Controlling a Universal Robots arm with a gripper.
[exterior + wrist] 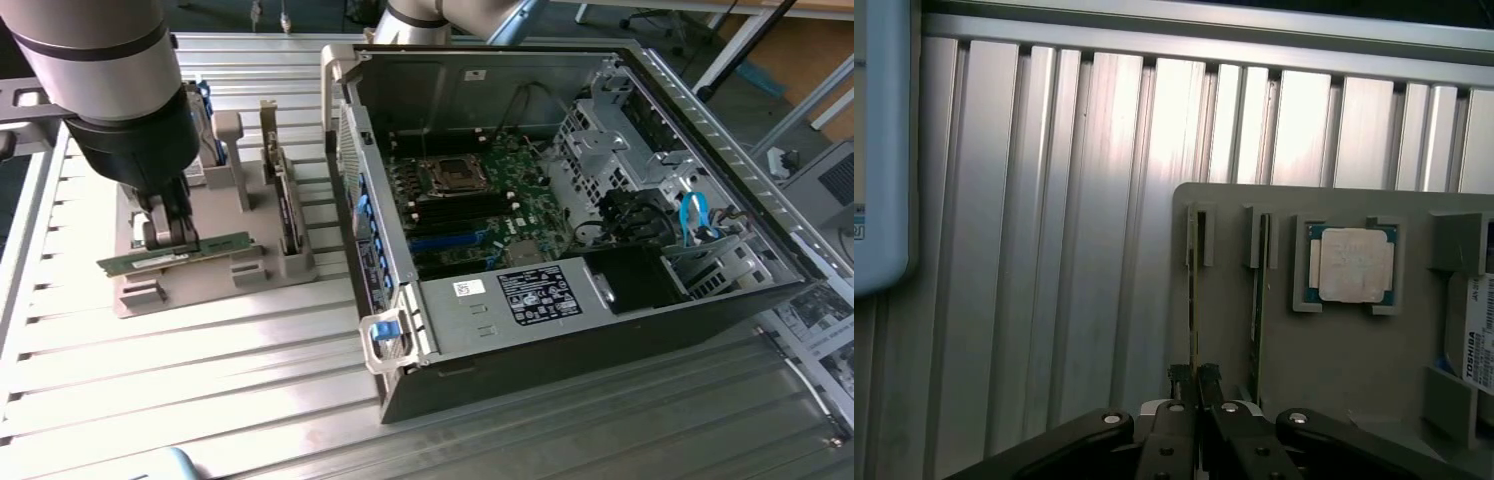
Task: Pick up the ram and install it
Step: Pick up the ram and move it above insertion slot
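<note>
The ram (180,252) is a thin green stick at the exterior view's left, over the grey parts holder (267,268). My gripper (170,238) comes down on it from above and is shut on its top edge near the middle. In the wrist view the ram (1193,290) shows edge-on, running from my gripper (1195,378) to the holder's slot bracket (1200,235). I cannot tell whether it has lifted clear of the slot. The open computer case (400,330) lies at the exterior view's right, with the motherboard's memory slots (461,212) exposed.
A second green stick (1259,300) stands in the neighbouring slot, close beside my fingers. A square silver CPU (1354,264) and a hard drive (1476,345) also sit in the holder. A light blue object (879,150) lies on the ribbed aluminium table (200,380).
</note>
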